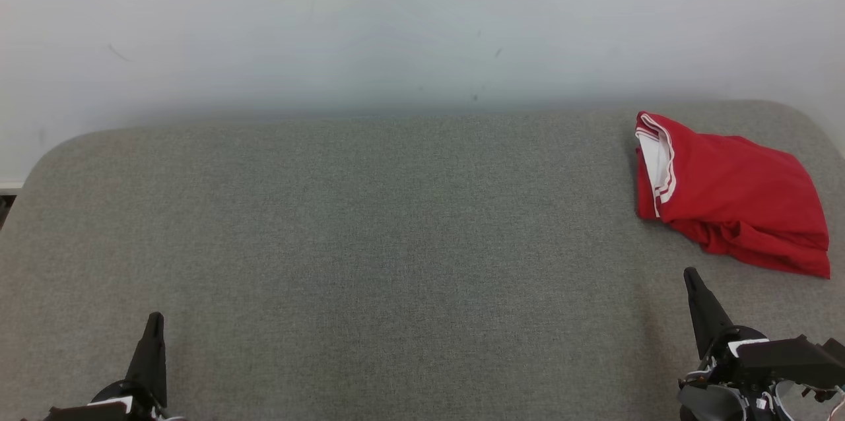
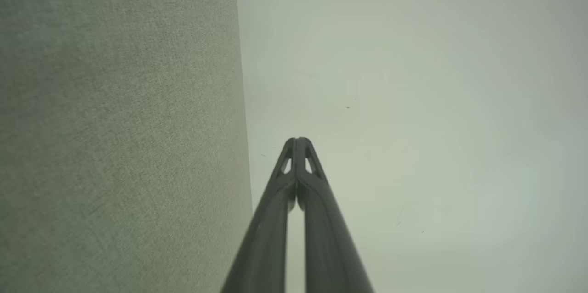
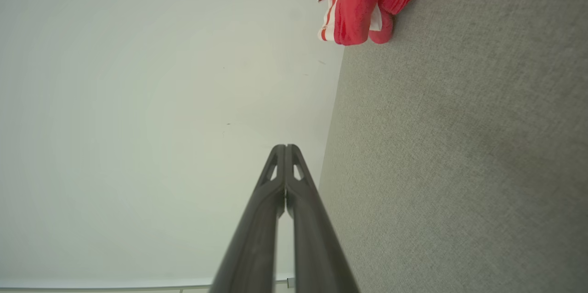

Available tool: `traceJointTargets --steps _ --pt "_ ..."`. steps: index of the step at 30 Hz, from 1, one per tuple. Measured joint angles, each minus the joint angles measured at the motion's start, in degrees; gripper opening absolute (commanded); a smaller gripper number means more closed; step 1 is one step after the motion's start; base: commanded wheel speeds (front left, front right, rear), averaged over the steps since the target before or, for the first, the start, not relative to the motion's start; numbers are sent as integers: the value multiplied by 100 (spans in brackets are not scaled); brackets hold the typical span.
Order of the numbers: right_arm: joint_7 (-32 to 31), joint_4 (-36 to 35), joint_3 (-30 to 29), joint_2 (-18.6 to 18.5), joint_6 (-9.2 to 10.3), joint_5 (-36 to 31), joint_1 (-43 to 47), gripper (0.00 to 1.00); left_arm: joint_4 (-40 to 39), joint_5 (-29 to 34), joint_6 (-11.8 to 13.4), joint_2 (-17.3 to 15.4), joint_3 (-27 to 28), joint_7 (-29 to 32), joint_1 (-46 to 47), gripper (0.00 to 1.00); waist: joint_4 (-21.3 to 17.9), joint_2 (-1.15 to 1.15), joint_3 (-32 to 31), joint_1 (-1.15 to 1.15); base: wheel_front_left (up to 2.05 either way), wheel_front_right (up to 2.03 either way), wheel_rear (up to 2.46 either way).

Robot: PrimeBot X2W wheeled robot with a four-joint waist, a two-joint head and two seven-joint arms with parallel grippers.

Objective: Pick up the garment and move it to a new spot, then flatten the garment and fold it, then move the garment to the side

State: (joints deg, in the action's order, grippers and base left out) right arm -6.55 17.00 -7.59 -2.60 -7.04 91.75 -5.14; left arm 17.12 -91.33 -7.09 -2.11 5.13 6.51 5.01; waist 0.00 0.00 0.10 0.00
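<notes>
The pale wall (image 1: 396, 25) took up the 12 o'clock half of the head view, and below it the grey fabric surface (image 1: 396, 243) spread from edge to edge. The red garment (image 1: 733, 190) lay on that surface out at about 2 o'clock, close to the rounded far corner. It was doubled over into a compact, somewhat rumpled bundle, with its white-striped trim (image 1: 660, 163) turned toward the centre.

The right gripper (image 1: 693, 279) sat at 5 o'clock, near the garment but clear of it. Its two fingers were pressed together at the tips and held nothing. The left gripper (image 1: 155, 322) sat at 7 o'clock, well apart from the cloth, likewise pinched closed on nothing, as both wrist views confirmed.

Judging by this layout, the folding and the move aside looked done. The bundle was off to the robot's right and neither claw touched it. The fold was loose at its 5 o'clock edge, so at most a tidying pass seemed left.
</notes>
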Motion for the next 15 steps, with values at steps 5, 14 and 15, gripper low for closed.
traceJointTargets --steps 5,14,15 --pt "0 -1 0 0 0 0 0 0 -1 0 0 0 0 0 0 0 0 0 0 0 0 0 0" --pt "0 -1 0 0 0 0 0 0 -1 0 0 0 0 0 0 0 0 0 0 0 0 0 0" --pt "0 -1 0 0 0 0 0 0 -1 0 0 0 0 0 0 0 0 0 0 0 0 0 0"
